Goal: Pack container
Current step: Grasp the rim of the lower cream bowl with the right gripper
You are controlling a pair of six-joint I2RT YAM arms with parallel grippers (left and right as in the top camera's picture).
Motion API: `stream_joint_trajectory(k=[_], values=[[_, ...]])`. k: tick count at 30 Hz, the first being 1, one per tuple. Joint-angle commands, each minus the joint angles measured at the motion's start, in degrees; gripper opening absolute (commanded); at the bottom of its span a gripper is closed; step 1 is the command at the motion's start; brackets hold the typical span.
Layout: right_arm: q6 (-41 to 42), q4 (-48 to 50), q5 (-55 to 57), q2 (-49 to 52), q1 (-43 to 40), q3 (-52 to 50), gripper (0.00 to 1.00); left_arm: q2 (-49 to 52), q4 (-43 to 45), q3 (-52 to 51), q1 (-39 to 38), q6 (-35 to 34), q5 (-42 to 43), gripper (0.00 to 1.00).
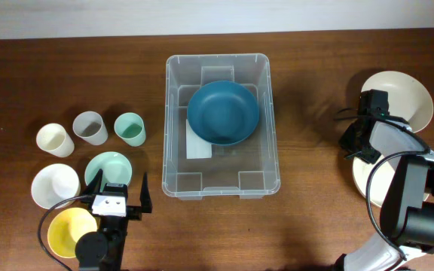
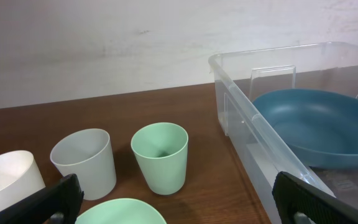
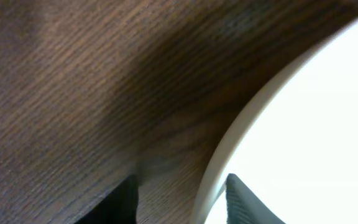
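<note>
1 end effector (image 3: 180,198), the right, straddles the rim of a cream bowl (image 3: 303,124) half-spread, not pinching; the container (image 1: 169,120) lies at its 9 o'clock, long axis 12-to-6

Dark brown wood-grain table (image 1: 315,226), plain off-white wall (image 2: 104,43) behind it, soft even light

Raised above the table, the left gripper (image 1: 120,187) sits with jaws spread wide, while the right gripper (image 3: 179,202) points downward, jaws half-parted.

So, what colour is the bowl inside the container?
The bowl is dark blue, clearest in the overhead view.
</note>
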Motion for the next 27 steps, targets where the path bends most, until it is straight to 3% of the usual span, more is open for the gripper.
stream_joint_trajectory(k=[1,10,18,27], values=[[0.00,0.00,1.18,-0.07,-0.11,-0.96,0.34,-0.17,-0.24,-0.22,-0.07,0.28,1.01,1.00],[0.02,0.00,1.18,-0.07,-0.11,-0.98,0.04,-0.17,-0.24,-0.22,-0.07,0.28,1.01,1.00],[0.00,-2.32,1.16,-1.44,-0.04,-0.15,0.04,-0.17,-0.24,-0.22,-0.07,0.28,1.01,1.00],[-1.66,-13.77,-1.33,-15.65,0.04,5.68,0.04,-0.17,-0.24,-0.22,-0.07,0.28,1.01,1.00]])
